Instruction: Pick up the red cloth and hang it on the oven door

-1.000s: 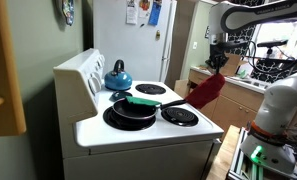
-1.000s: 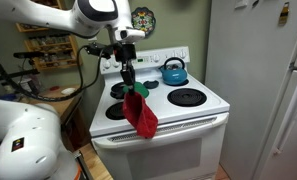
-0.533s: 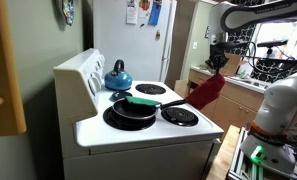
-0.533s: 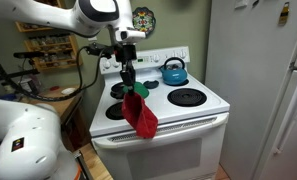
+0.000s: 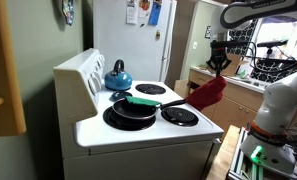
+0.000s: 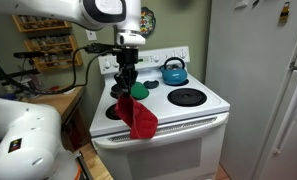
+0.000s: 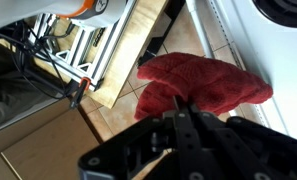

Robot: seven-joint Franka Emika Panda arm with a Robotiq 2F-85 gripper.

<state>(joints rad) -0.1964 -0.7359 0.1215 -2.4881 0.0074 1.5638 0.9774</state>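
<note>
Pincer (image 6: 126, 92) is closed on the top edge of the red cloth (image 6: 141, 118). Cloth hangs just below the pincer, off the stove (image 6: 193, 100) front edge, over the oven door handle (image 6: 188, 122). Kettle (image 6: 173, 71) sits well behind.

You're in a home kitchen: white stove (image 5: 138, 140), blue kettle (image 5: 118, 76), black pan (image 5: 131, 110), fridge (image 5: 123, 42) behind them

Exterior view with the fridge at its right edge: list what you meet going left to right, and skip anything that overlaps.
white robot body → red cloth → blue kettle → fridge
</note>
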